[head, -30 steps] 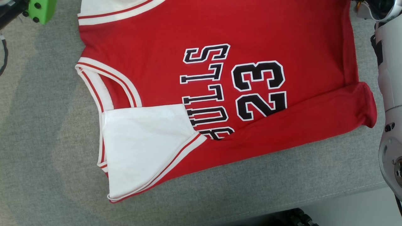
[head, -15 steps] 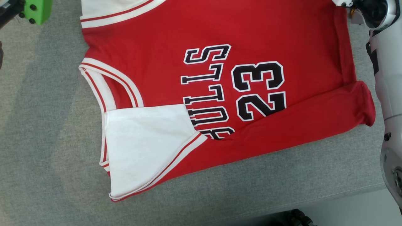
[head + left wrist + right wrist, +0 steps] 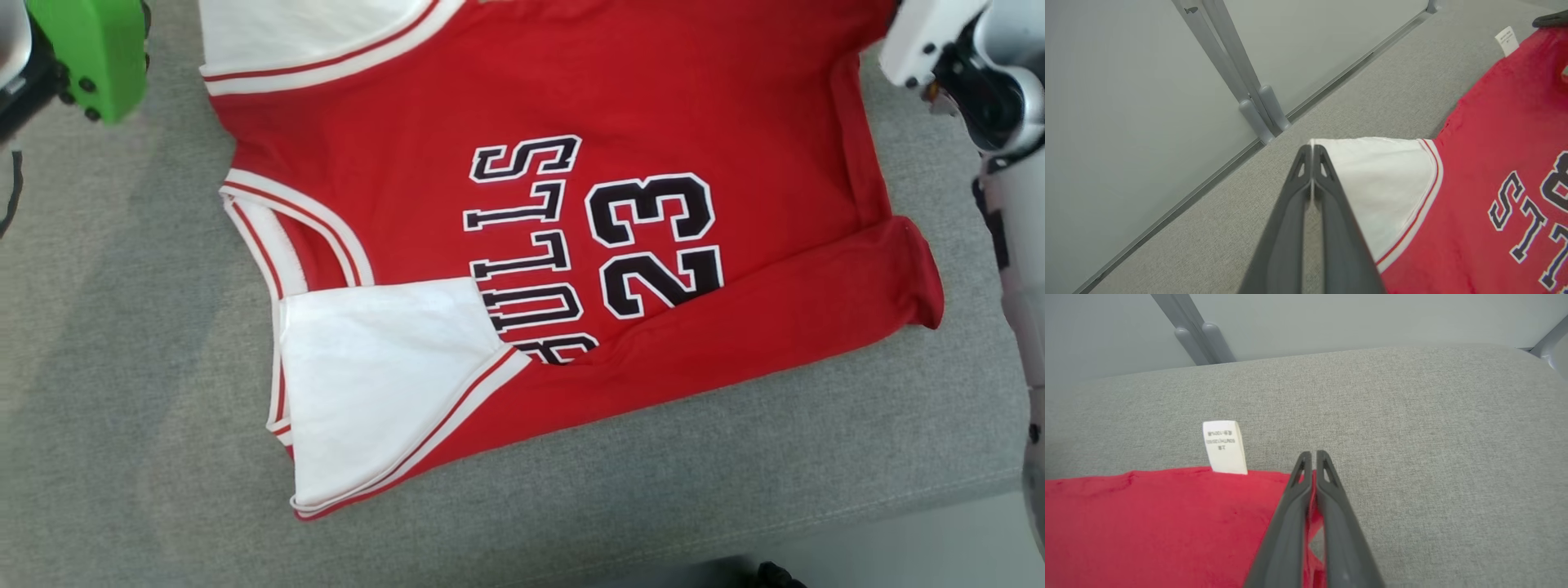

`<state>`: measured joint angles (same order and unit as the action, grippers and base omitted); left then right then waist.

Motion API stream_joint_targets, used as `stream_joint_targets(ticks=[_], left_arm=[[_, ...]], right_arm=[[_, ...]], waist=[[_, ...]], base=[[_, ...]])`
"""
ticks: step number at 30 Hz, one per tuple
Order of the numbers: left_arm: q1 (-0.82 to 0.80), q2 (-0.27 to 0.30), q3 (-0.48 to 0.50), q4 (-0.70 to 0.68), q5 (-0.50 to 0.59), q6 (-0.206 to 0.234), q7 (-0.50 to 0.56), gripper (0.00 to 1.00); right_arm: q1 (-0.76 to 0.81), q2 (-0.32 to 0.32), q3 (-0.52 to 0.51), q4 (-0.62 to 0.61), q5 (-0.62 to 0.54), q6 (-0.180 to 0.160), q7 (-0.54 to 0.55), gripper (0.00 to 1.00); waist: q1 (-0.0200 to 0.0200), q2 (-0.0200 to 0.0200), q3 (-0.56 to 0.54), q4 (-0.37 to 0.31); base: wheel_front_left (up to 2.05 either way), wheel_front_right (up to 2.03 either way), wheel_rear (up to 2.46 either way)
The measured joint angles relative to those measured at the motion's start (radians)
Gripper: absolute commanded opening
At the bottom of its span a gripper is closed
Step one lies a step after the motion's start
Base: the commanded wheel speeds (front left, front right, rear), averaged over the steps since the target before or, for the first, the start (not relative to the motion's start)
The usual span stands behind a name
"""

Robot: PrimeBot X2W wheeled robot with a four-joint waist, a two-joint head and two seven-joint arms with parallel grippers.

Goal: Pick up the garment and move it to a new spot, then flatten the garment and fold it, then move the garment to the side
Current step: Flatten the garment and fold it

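The red Bulls jersey (image 3: 694, 106) lies spread on the grey cloth surface (image 3: 122, 367), black "23" showing. The left gripper (image 3: 1312, 153) is clamped on its white sleeve corner, and the right gripper (image 3: 1313, 457) on its red hem corner, beside the care label (image 3: 1224, 447).

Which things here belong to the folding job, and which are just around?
Job:
- jersey
- left gripper, shut on its white sleeve corner
- right gripper, shut on its red edge near the tag

Just around:
- grey table under the jersey
- metal posts
- wall
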<state>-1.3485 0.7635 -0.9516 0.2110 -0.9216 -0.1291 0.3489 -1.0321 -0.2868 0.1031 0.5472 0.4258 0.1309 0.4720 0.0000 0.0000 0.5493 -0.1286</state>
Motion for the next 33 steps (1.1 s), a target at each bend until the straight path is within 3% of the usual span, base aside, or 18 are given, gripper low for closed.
stream_joint_targets(ticks=[6, 20, 33], left_arm=[[0.091, 0.062, 0.019, -0.125, -0.044, 0.007, -0.060, 0.00], [0.344, 0.174, 0.034, -0.414, -0.174, 0.108, -0.145, 0.00], [0.559, 0.216, -0.021, -0.576, -0.200, 0.200, -0.244, 0.00]], right_arm=[[0.107, -0.048, -0.050, -0.100, 0.046, 0.000, -0.007, 0.00], [0.361, -0.107, -0.201, -0.347, 0.073, 0.000, 0.019, 0.00], [0.621, -0.075, -0.344, -0.485, 0.075, 0.000, 0.001, 0.00]], waist=[[0.0000, 0.0000, -0.029, 0.042], [0.0000, 0.0000, -0.123, 0.131], [0.0000, 0.0000, -0.182, 0.170]], base=[[0.00, 0.00, 0.00], [0.00, 0.00, 0.00], [0.00, 0.00, 0.00]])
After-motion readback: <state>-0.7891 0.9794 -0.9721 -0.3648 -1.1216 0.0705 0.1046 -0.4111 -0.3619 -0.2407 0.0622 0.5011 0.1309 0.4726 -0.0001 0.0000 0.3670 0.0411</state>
